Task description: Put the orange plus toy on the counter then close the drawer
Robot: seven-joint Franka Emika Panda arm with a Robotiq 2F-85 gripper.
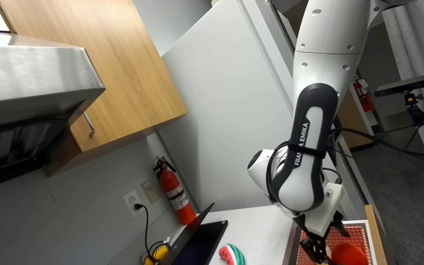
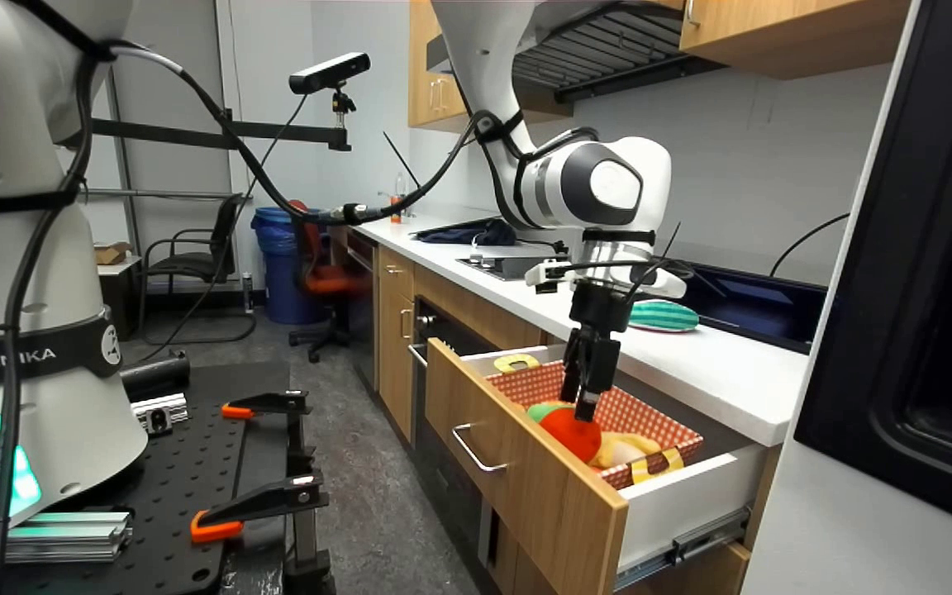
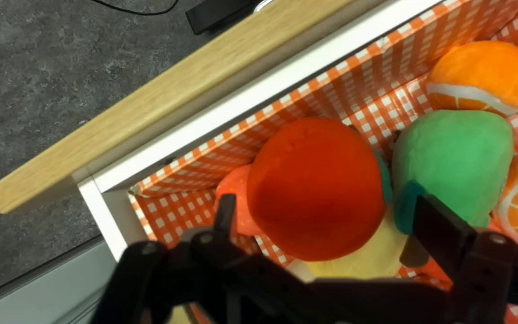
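gripper [image 3: 325,202] spread wide over red toy [image 3: 315,180] | red toy in checked basket [image 3: 376,72] amid other toys [image 3: 454,157] | drawer [image 2: 550,496] pulled out below counter [image 2: 732,373]

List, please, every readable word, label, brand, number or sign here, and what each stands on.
"FRAN" and "A EMIKA", split by a strap: the arm's dark cover.
"KA EMIKA", cut off by the picture's edge and crossed by a cable: robot base band.
Too small or blurred: the round logo on that band; labels on the near fire extinguisher and the distant extinguisher.
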